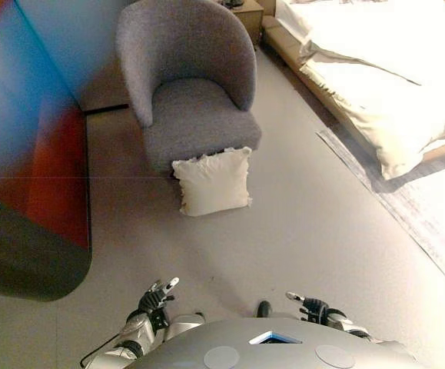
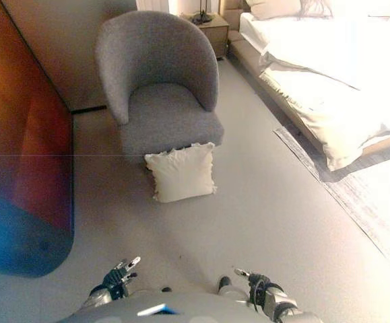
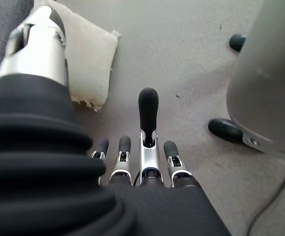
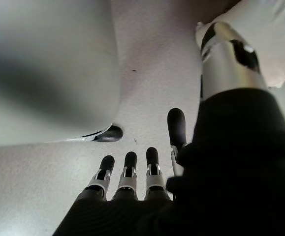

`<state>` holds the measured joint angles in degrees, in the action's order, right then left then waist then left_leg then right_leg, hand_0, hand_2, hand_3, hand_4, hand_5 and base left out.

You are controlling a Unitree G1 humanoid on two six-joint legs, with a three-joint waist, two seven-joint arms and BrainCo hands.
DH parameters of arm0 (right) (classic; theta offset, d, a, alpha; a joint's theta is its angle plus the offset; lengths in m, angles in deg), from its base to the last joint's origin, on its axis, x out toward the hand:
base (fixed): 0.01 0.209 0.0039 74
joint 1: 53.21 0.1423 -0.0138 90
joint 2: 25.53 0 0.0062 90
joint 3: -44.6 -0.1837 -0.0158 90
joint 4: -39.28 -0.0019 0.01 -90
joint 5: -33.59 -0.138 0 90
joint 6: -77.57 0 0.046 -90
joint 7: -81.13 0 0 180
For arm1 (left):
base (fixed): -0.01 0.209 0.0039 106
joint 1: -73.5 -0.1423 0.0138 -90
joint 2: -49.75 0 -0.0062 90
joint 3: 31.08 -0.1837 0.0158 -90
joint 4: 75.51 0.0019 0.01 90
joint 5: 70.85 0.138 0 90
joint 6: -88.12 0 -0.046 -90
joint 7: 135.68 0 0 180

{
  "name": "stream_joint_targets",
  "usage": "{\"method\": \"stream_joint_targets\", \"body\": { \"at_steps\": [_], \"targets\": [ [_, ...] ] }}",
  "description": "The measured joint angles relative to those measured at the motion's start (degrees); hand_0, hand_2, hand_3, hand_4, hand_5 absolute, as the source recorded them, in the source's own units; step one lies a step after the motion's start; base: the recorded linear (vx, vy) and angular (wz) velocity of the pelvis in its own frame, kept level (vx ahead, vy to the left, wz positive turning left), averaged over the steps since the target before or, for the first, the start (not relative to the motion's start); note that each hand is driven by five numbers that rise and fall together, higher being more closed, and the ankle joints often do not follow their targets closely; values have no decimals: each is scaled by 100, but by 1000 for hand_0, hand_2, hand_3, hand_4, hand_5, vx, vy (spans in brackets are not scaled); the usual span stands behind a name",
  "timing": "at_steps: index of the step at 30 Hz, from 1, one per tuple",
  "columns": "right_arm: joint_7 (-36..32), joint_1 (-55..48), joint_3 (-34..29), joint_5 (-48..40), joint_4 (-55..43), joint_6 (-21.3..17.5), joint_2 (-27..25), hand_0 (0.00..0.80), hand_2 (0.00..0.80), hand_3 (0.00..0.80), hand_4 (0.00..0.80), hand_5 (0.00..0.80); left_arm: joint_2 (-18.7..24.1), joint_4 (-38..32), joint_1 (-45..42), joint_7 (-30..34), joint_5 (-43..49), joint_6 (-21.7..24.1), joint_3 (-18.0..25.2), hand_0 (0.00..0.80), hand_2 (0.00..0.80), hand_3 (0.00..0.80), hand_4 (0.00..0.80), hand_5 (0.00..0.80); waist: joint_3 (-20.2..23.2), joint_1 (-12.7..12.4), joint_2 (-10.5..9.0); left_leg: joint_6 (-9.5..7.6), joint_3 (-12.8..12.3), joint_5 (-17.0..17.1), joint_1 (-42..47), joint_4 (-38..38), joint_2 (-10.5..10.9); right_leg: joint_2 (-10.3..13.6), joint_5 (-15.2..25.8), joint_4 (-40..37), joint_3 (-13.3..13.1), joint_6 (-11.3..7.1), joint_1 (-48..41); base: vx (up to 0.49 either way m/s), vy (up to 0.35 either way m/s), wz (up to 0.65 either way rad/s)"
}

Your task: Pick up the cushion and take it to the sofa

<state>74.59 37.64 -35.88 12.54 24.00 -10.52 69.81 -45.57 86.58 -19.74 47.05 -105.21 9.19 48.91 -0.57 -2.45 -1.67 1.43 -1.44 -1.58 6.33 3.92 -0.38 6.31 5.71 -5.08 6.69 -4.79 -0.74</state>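
Note:
A cream cushion (image 1: 213, 181) with frayed edges leans upright on the floor against the front of a grey armchair (image 1: 191, 84). In the wrist views the same cushion (image 3: 90, 59) (image 4: 280, 34) shows past each thumb. My left hand (image 1: 157, 296) hangs low by my body with fingers relaxed and nothing in it. My right hand (image 1: 312, 307) hangs the same way on the other side, open and empty. Both hands are well short of the cushion, with bare floor between.
A bed with pale bedding (image 1: 383, 69) lies at the right, with a rug (image 1: 430, 207) beside it. A wooden nightstand (image 1: 245, 15) stands behind the armchair. A dark red panel (image 1: 38, 169) runs along the left.

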Motion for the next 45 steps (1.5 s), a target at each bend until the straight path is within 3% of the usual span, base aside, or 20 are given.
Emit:
{"method": "stream_joint_targets", "body": {
  "at_steps": [8, 18, 31, 35, 40, 42, 45],
  "targets": [
    [-59, -12, 34, 31, 29, 40, -55, 0, 0, 0, 0, 0, 1, 39, -35, -144, 238, -74, 6, 0, 0, 0, 0, 0, 8, 9, 117, 27, -21, -22, 121, 42, -26, -43, -18, -3, -6, 22, -125, 66, -3, -1],
    [11, -65, -13, 31, 72, 82, -37, 0, 0, 0, 0, 0, 14, 161, -99, -663, 626, -299, 52, 0, 0, 0, 0, 0, 25, 16, 110, 19, -154, -58, 298, 110, -86, -91, -38, -6, -133, 56, -202, 39, -27, -7],
    [94, -257, -163, 12, 149, 75, -60, 0, 0, 0, 0, 0, 13, 186, -122, -609, 656, -290, 55, 0, 0, 0, 0, 0, 105, 18, 113, 63, -186, -60, 300, 60, -99, -118, -37, 1, -168, 56, -201, 4, 6, 0],
    [89, -348, -211, 10, 244, 80, -58, 0, 0, 0, 0, 0, -3, 324, -122, -598, 586, -285, 160, 0, 0, 0, 0, 0, 90, 10, 109, 88, -258, -252, 210, -253, -87, -135, -51, 5, -285, 83, -191, 11, 45, -12],
    [80, -348, -363, -380, 215, 20, -69, 0, 0, 0, 0, 0, -50, 312, -120, -315, 346, -119, 287, 0, 0, 0, 0, 0, 37, 20, 129, 24, -315, -260, 195, -200, -52, -106, -19, 8, -318, 79, -122, 2, 91, -6],
    [38, -363, -445, -628, -3, -117, -69, 0, 0, 0, 0, 0, -44, 56, -122, -84, -52, -61, 287, 0, 0, 0, 0, 0, 23, 26, 141, -6, -315, -224, 203, -135, -25, -85, -7, 8, -322, 62, -105, -17, 53, 0],
    [-83, -557, -427, -1416, -1561, -87, -13, 0, 0, 0, 0, 0, -65, -1579, -217, 244, -1101, -213, 289, 0, 0, 0, 0, 0, -24, 25, 141, 2, -295, -90, 225, 22, 9, -57, 53, 4, -308, 1, -96, -59, 17, 4]
  ]
}}
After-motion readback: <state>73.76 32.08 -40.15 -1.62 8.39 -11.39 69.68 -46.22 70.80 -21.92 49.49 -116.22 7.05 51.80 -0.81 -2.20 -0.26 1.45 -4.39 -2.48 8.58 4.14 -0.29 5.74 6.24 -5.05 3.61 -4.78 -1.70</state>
